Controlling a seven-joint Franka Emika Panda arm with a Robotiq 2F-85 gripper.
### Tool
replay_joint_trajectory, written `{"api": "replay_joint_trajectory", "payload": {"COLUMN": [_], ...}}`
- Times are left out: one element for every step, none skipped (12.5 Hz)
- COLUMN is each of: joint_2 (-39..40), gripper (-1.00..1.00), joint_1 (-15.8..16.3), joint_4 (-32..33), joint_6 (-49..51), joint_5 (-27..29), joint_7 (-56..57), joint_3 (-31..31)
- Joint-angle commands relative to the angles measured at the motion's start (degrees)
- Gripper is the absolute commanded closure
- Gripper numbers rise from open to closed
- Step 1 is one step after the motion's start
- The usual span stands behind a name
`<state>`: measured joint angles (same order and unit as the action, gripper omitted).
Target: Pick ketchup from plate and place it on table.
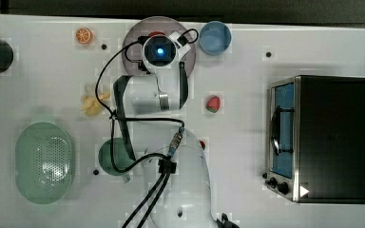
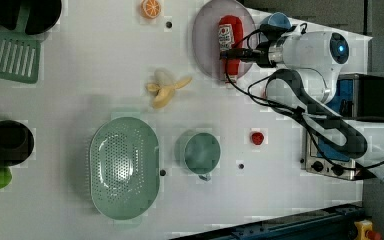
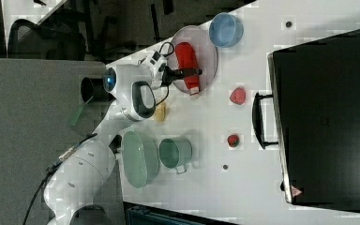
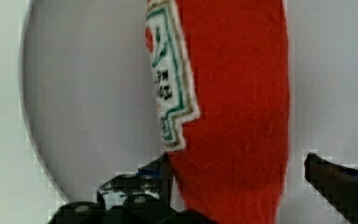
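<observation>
My gripper (image 4: 235, 186) hangs over the plate (image 2: 205, 45) at the far edge of the tabletop (image 1: 247, 128), and my fingers (image 4: 161, 179) stand wide open, one on each side of the ketchup (image 4: 233, 116), not clamped on it. In the wrist view the left finger sits right against the red body just under the label, while the other finger (image 4: 335, 179) stays apart from the bottle with a strip of plate showing between them. The ketchup (image 2: 229, 42) lies flat on the greyish-lilac plate, its pale end (image 3: 193, 90) pointing toward the plate's rim nearest the middle of the tabletop in the right view. In the left view my dark fingers (image 2: 240, 52) cross the bottle about midway along its length. A blue bowl (image 1: 215, 37) sits just beside the plate, on the top view's right. A halved orange (image 1: 83, 35) lies to the top view's left of the plate, well apart from it. A strawberry (image 1: 213, 104) rests between the plate and the toaster oven (image 1: 323, 137), and a peeled banana (image 2: 166, 89) lies near the plate in the left view.
</observation>
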<state>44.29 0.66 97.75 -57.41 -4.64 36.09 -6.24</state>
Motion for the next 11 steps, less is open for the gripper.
{"api": "replay_joint_trajectory", "payload": {"joint_2": [-0.35,-0.37,-0.60,-1.00,-1.74,-2.81,-4.21,-5.98,-8.01,-10.27,-12.61], "gripper": [-0.43,-0.21,-0.20,-0.20,-0.20,-0.20,-0.20,-0.20,-0.20,-0.20,-0.20], "joint_1": [-0.54,-0.57,-0.59,-0.60,-0.60,-0.60,-0.65,-0.72,-0.79,-0.90,-1.05], "joint_4": [-1.23,-1.35,-1.79,-2.17,-2.27,-2.27,-2.27,-2.24,-2.21,-2.19,-2.19], "joint_6": [-1.42,-1.36,-1.36,-1.23,-1.25,-1.20,-0.84,0.22,2.45,5.72,9.08], "joint_5": [-0.29,-0.29,-0.29,-0.27,-0.25,-0.12,0.16,1.18,2.76,4.55,6.33], "joint_7": [2.69,2.68,2.45,1.97,1.49,1.45,1.40,1.41,1.39,1.40,1.39], "joint_3": [0.84,0.89,0.88,0.88,0.83,0.78,0.77,0.77,0.77,0.78,0.78]}}
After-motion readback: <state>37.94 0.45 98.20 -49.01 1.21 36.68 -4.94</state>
